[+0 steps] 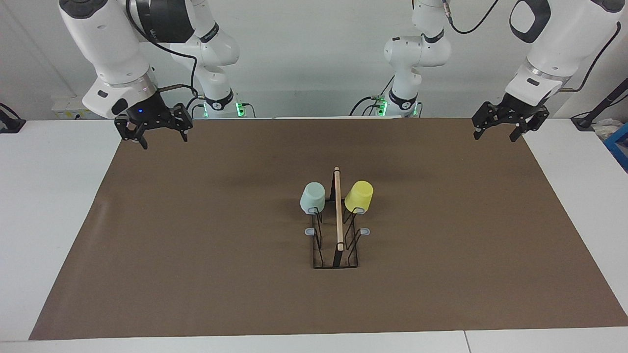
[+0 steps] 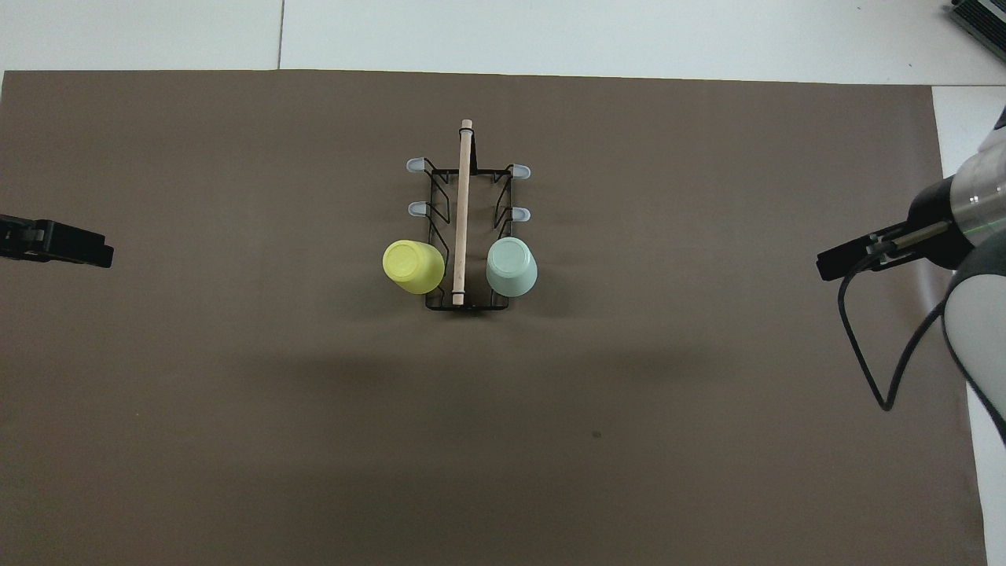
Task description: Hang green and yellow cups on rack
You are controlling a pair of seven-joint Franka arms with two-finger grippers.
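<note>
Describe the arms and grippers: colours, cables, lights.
Both arms are glossy white Frankas with dark grey joint bands and silver wrist rings. Each carries a black two-finger gripper with skeletal links: left gripper, right gripper. Black cables loop along both forearms. A blue light glows on the right wrist; the bases glow green.

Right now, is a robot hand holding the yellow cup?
No, the yellow cup hangs upside down on the rack, and both grippers are up at the table's ends.
</note>
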